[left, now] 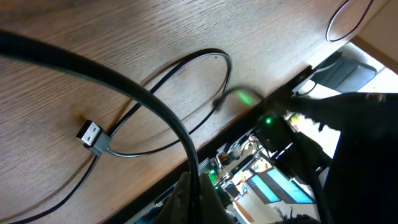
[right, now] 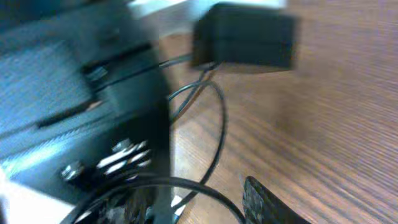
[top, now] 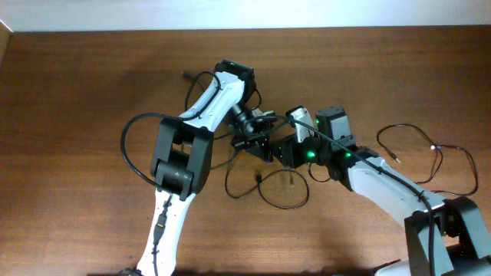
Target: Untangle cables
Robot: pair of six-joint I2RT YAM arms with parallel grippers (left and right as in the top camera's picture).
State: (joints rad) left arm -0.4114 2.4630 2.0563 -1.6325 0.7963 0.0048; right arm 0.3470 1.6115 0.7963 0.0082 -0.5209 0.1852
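Thin black cables (top: 265, 195) lie in loose loops on the wood table, below where my two grippers meet. My left gripper (top: 257, 138) is shut on a black cable (left: 155, 106) that runs up out of its fingertips (left: 186, 196). Beyond it in the left wrist view, a looped cable (left: 205, 59) ends in a metal-tipped USB plug (left: 92, 135) lying flat. My right gripper (top: 285, 149) faces the left one and stands open. One finger (right: 267, 202) shows in the blurred right wrist view, and a cable (right: 186, 183) arcs loose across the gap. Its other finger is hidden.
Another thin black cable (top: 437, 153) with small plug ends lies on the table at the right, close to the right arm (top: 383, 180). The left arm (top: 184, 153) crosses the middle left of the table. Part of the left gripper sits ahead of the right gripper.
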